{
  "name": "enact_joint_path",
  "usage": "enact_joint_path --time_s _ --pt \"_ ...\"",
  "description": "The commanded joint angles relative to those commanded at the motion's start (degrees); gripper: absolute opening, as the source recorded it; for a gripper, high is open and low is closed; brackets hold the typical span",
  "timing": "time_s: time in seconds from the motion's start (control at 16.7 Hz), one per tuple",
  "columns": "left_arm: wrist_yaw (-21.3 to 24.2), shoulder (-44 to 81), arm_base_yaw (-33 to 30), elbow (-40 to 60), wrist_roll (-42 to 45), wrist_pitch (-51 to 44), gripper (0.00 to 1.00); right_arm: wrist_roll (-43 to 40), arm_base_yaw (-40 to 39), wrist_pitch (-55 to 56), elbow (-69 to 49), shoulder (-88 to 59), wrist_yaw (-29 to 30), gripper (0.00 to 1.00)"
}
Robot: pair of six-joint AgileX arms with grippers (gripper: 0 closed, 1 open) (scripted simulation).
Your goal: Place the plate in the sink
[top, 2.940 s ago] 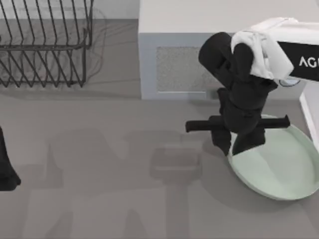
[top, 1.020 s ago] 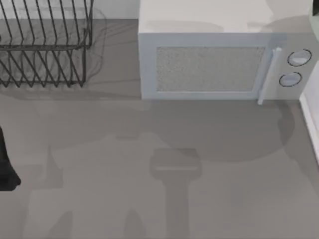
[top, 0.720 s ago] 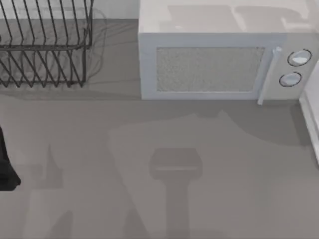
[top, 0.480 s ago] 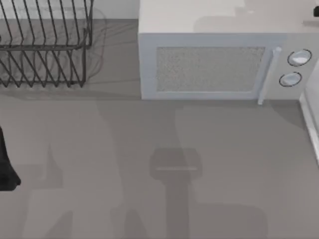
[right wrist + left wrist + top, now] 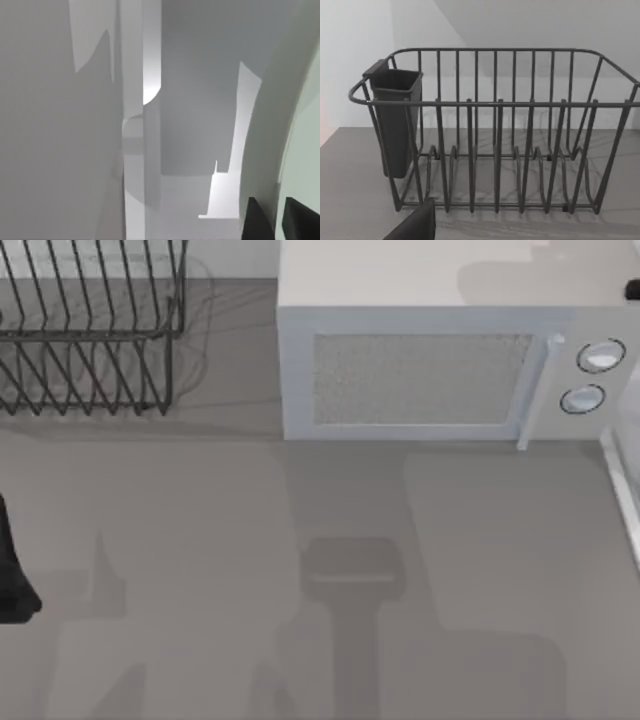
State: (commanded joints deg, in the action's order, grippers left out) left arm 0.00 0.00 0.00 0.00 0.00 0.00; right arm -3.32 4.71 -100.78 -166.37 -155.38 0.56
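In the right wrist view the pale mint-green plate point(image 5: 306, 145) stands on edge along one side, its curved rim running down between two dark fingers point(image 5: 257, 222). My right gripper point(image 5: 278, 215) is shut on that rim. Beyond the plate lie pale grey and white flat walls with a bright corner. The sink's white rim point(image 5: 622, 490) is a narrow strip at the table's right edge in the top view. A small dark piece of the right arm point(image 5: 633, 288) shows at the far right, over the microwave. My left arm point(image 5: 12, 570) stays parked at the left edge.
A grey-white microwave point(image 5: 430, 375) with two round knobs stands at the back right. A dark wire dish rack point(image 5: 90, 330) occupies the back left, also shown as the rack point(image 5: 510, 130) with its cutlery cup point(image 5: 395, 120) in the left wrist view.
The right arm and plate, earlier on the table in front of the microwave, have left the top view towards the right. Shadows have kept shifting across the table. The left arm has not moved.
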Motion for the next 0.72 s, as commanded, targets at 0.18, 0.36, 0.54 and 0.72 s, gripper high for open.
enact_joint_path --time_s 0.18,0.36,0.54,0.72 --pt "0.00 0.00 0.00 0.00 0.00 0.00 1.00 0.00 0.00 0.00 0.00 0.00 0.00 0.23" --pt "0.00 0.00 0.00 0.00 0.00 0.00 1.00 0.00 0.00 0.00 0.00 0.00 0.00 0.45" --pt "0.00 0.00 0.00 0.00 0.00 0.00 1.00 0.00 0.00 0.00 0.00 0.00 0.00 0.68" --pt "0.00 0.00 0.00 0.00 0.00 0.00 1.00 0.00 0.00 0.00 0.00 0.00 0.00 0.90"
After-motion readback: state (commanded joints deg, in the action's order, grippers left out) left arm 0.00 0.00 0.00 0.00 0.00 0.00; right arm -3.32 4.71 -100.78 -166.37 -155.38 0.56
